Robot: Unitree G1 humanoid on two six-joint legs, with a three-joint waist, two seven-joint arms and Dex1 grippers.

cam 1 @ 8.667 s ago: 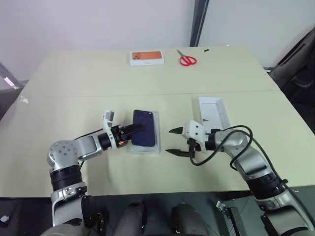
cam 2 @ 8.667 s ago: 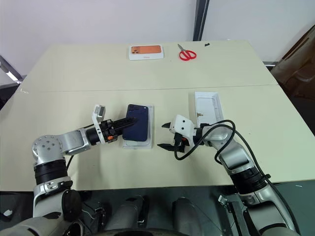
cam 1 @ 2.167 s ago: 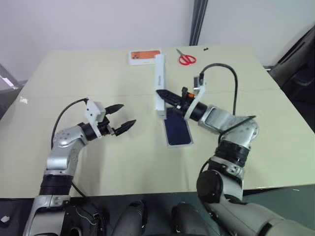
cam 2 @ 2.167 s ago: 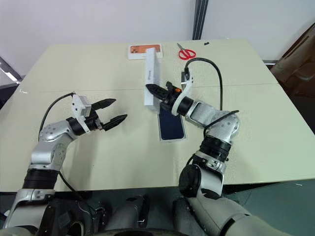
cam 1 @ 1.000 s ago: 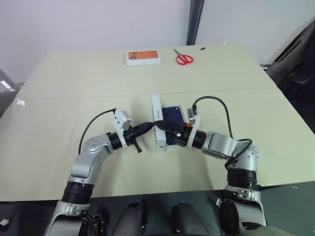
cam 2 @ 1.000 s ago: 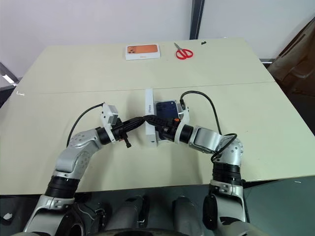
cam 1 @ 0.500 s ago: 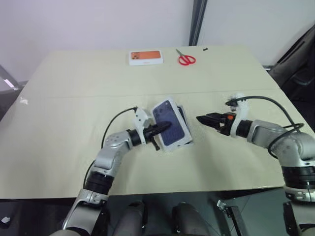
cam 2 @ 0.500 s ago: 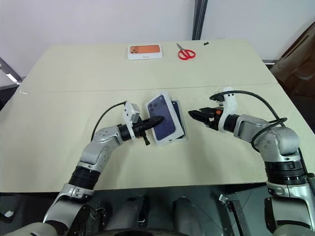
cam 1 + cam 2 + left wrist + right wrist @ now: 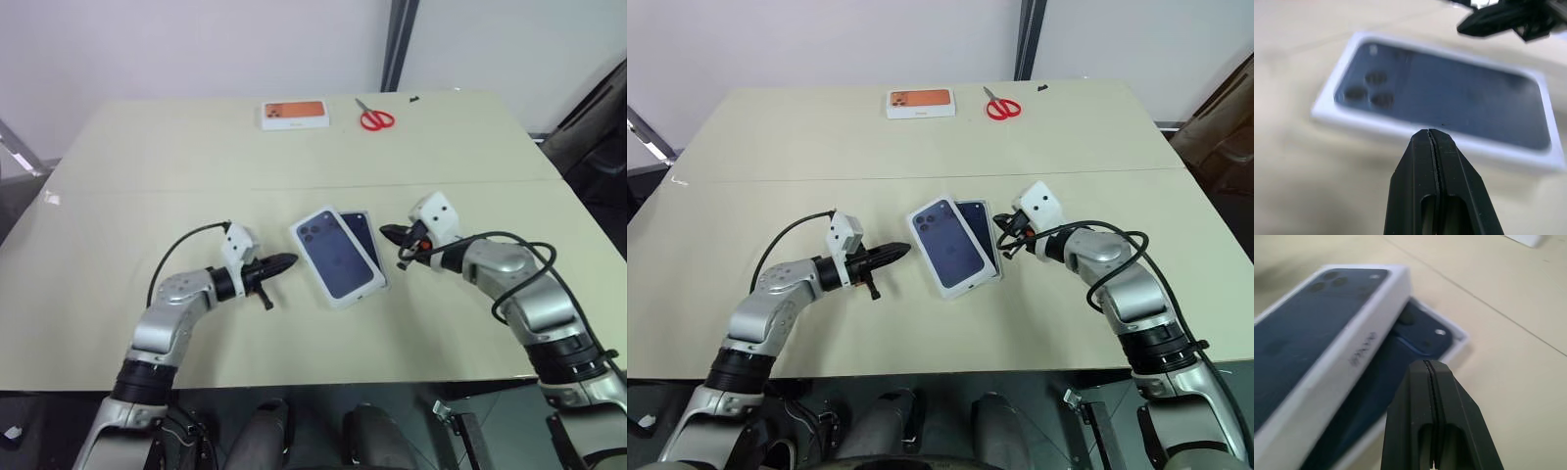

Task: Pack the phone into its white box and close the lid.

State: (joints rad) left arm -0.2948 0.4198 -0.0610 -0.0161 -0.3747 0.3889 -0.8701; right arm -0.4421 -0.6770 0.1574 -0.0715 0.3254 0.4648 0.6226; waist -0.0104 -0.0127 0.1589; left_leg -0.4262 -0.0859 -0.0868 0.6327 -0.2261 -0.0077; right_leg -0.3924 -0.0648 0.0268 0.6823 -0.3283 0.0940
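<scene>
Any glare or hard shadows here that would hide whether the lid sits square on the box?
Left eye view: soft, even light on the table, only a faint shadow around the lid, no glare. Right wrist view: one small bright glint on the phone, and the lid's side wall shades it slightly. The lid still reads plainly as askew, leaving part of the phone uncovered.

The light is even and soft, coming from above; the counter point(image 9: 147, 157) is bright, without glare; shadows under the arms are faint and short; the head views are sharp; in the wrist views the near black fingers point(image 9: 1432, 186) are fairly sharp and the background is blurred.
</scene>
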